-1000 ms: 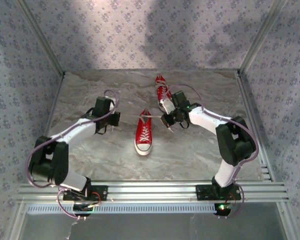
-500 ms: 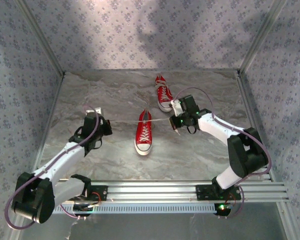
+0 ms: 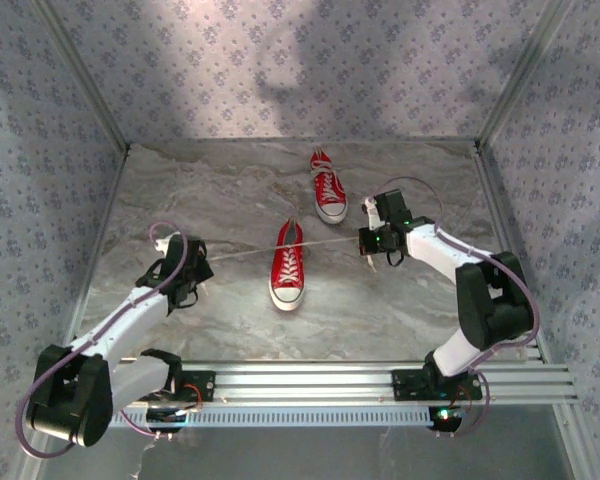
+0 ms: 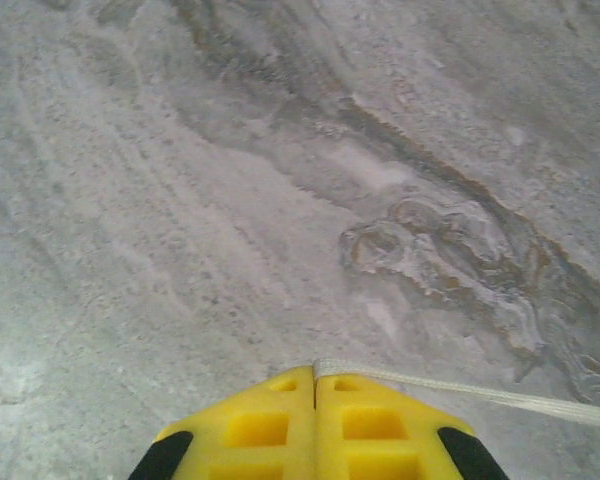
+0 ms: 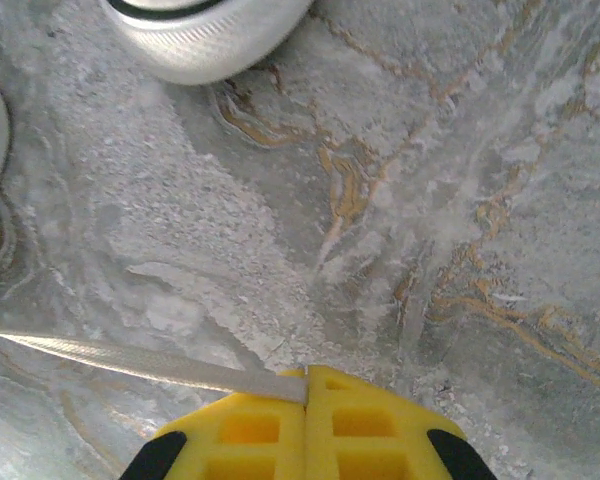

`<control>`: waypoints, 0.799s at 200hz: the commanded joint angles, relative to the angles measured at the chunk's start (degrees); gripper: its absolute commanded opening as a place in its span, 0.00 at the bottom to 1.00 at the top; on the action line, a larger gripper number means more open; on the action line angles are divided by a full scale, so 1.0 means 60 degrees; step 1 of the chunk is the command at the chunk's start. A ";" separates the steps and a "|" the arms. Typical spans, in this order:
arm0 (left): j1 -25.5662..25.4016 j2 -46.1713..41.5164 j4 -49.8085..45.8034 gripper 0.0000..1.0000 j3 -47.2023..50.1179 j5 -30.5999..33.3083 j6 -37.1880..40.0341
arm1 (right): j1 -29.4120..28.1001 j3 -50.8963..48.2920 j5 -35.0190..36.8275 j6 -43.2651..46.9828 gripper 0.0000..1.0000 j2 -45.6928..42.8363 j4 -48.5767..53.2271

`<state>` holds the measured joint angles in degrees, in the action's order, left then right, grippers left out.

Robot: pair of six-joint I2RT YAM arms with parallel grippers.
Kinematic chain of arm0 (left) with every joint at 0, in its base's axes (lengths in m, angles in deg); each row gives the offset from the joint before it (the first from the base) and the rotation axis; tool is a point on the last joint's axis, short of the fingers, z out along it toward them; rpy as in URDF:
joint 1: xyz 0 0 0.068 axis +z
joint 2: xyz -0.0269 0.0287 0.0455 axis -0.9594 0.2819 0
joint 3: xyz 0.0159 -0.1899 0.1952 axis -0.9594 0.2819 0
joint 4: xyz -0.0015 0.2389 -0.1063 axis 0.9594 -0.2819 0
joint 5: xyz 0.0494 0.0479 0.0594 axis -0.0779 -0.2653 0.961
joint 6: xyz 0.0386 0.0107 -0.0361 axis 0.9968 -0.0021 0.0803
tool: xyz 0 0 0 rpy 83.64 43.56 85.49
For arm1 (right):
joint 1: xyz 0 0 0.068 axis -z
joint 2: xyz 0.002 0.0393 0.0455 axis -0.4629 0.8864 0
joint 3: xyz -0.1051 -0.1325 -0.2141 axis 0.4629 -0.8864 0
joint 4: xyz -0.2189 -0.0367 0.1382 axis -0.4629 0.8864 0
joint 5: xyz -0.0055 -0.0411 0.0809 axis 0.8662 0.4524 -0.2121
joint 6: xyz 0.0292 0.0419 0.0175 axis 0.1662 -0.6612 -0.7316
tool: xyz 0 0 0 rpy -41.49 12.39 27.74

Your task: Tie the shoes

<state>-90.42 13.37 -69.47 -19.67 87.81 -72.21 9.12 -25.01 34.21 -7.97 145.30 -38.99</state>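
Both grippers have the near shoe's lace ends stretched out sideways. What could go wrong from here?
1. The left gripper and right gripper pinch the white lace at the very fingertips; more tension may slip it out.
2. Nothing holds down the near red sneaker; an uneven pull could drag or twist it.
3. The toe cap of the far red sneaker lies near the right gripper and could get bumped.
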 commanded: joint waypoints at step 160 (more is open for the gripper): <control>-0.0137 -0.0750 -0.0076 0.00 -0.0075 -0.0360 0.0573 | -0.0450 0.0051 -0.0378 0.0181 0.00 -0.1051 0.0152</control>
<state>-89.42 13.15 -71.48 -19.78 86.58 -72.74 9.53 -24.39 31.72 -9.24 146.06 -36.48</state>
